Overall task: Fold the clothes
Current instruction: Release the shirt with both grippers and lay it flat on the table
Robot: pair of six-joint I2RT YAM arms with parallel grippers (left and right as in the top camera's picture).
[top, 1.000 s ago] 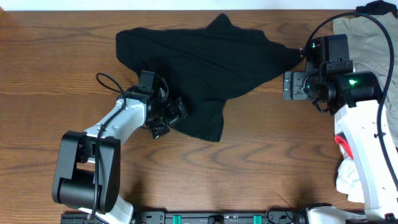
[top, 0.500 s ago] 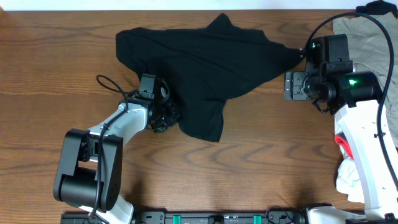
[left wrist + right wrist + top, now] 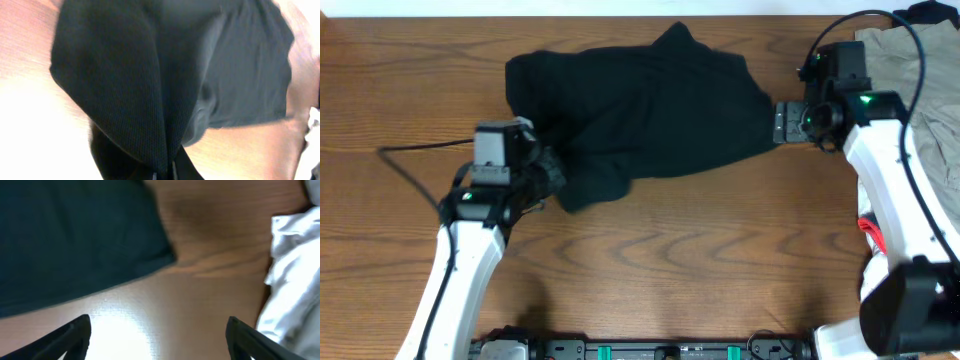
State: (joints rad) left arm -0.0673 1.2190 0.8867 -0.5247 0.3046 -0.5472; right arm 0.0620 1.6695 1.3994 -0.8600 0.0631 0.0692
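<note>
The desk (image 3: 720, 270) is bare wood in front of me, and the black garment (image 3: 660, 110) lies across its far middle, reaching from near the left arm (image 3: 470, 240) to just beside the right arm (image 3: 880, 170).

The garment's shape has changed in the last second. The long flap that hung toward me at the lower middle is gone. It has been dragged left and up, so the cloth now sits as a more compact mass with a bunched lump at its lower left corner. The pointed end on the right has also drawn in.

The left arm has swung out to the left and taken that corner with it. My left jaws, spread a second ago, are now pressed together on a fold of the black fabric, and the left wrist view shows cloth fanning out from the pinch.

My right jaws are spread over bare wood and hold nothing. The garment's edge lies just ahead of them, with a white cloth (image 3: 295, 265) off to one side.

I judge that the first grasp is made. The right side still needs its own hold before I can stretch the cloth flat and fold it.
</note>
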